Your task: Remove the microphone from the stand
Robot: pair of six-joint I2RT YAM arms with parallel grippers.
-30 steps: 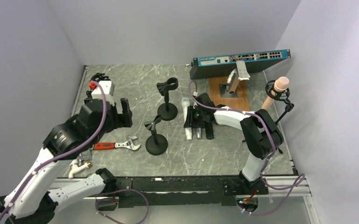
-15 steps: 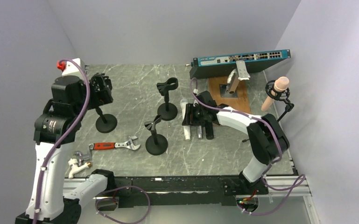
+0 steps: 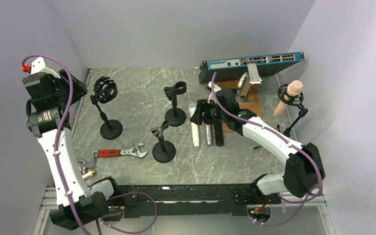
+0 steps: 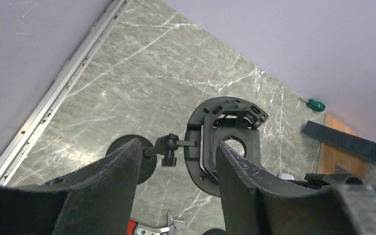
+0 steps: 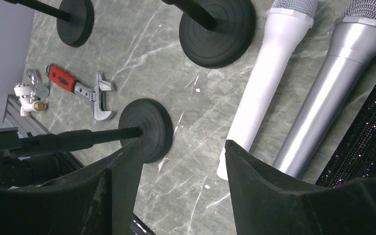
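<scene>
Since a second ago the left arm has swung up and back against the left wall, uncovering the empty shock-mount stand (image 3: 104, 91). The left gripper (image 4: 177, 147) is spread, with nothing between its fingers, and that stand is below it. The right arm's elbow has pushed out toward the near right. The right gripper (image 5: 183, 143) hangs over three loose mics lying side by side on the table: white microphone (image 3: 194, 131), silver microphone (image 3: 208, 133), black microphone (image 3: 219, 133). Its fingers are released and hold nothing. The pink microphone (image 3: 287, 98) hasn't moved. It sits tilted in its stand (image 3: 300, 111) at the far right, well apart from both grippers. Print on the network switch (image 3: 252, 61) is too small to read.
</scene>
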